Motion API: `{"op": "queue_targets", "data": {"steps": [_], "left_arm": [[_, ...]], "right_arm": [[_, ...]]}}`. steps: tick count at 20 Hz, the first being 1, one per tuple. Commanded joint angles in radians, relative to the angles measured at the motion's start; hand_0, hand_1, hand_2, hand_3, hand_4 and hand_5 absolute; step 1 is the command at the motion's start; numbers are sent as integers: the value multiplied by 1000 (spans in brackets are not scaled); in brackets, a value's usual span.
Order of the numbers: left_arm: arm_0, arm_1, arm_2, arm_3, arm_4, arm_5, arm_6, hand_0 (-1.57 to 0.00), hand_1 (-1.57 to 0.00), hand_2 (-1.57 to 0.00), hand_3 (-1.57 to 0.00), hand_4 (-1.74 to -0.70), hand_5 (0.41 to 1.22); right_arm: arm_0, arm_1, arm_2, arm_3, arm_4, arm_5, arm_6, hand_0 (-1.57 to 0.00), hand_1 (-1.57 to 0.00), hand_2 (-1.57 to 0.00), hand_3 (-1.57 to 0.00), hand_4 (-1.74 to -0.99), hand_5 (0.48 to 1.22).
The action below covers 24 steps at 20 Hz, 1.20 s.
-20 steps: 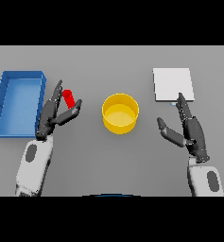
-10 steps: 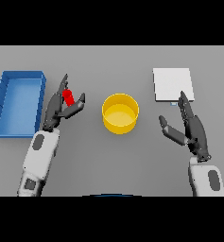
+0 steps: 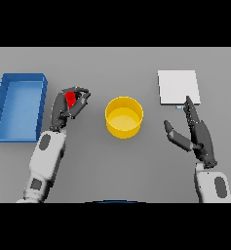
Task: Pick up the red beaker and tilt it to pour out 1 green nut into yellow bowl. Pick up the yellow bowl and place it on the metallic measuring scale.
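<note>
Grey table (image 3: 112, 171), flat and plain, fills the whole view; no wall or room beyond it shows.

Blue bin (image 3: 5, 110) sits at the far left, open-topped, long side running away from the robot. Nothing visible inside it.

Yellow bowl (image 3: 124, 117) stands upright near the centre, roughly midway between the two hands. Interior looks plain yellow; cannot tell whether a nut is in it.

Scale (image 3: 179, 87) is a pale square plate at upper right, well apart from the bowl, flat on the table.

Left arm enters from the lower left, forearm angled up and slightly right. Left hand (image 3: 63, 111) is between bin and bowl, just beside the bin's right wall, near but not touching the bowl. Fingers and thumb are curled round the red beaker (image 3: 70, 98), which shows as a small red patch between them, mostly hidden. Beaker's tilt cannot be read; whether it is off the table cannot be told either. No green nut visible.

Right arm enters from the lower right, forearm near vertical. Right hand (image 3: 197, 134) is right of the bowl, apart from it, palm turned toward the bowl. Fingers straight and released, pointing up-left, tips reaching the scale's near edge; contact cannot be told. Thumb splayed left toward the bowl. Hand holds nothing.
</note>
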Motion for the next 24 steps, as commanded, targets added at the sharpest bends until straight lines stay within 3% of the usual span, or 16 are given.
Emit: {"op": "queue_targets", "data": {"steps": [1,3,6,14,17,22,24], "left_arm": [[4,0,-5,-2,4,-6,7,-1364,-1358,-1357,-1176,-1621,1130],[10,-4,-31,-15,-15,1,37,-1439,-1435,-1434,-1318,-1560,1163],[8,12,-40,-27,-31,-1,12,-1503,-1501,-1501,-1442,-1519,1191],[8,37,-83,-212,-96,-21,118,-1560,-1559,-1559,-1549,-1496,1216],[-8,72,-146,-257,-160,-20,200,-1565,-1565,-1565,-1560,-1616,1174],[-63,122,-184,-242,-184,-37,251,-1565,-1565,-1565,-1560,-1616,1140],[-96,147,-228,-231,-227,-43,275,-1567,-1567,-1567,-1564,-1661,1126]], "right_arm": [[8,-8,-8,1,-7,4,-15,1,1,1,1,-1290,649],[4,-7,-5,-7,-3,2,-18,1,1,1,1,-1287,647],[10,7,7,2,9,-3,-27,1,1,1,1,-1289,650],[9,4,13,-6,20,-5,-31,1,1,1,1,-1289,664],[9,6,16,3,21,0,-39,1,1,1,1,-1277,664],[13,15,23,1,25,-1,-42,1,1,1,1,-1277,679],[8,11,17,-2,19,-1,-27,1,1,1,1,-1273,686]]}}
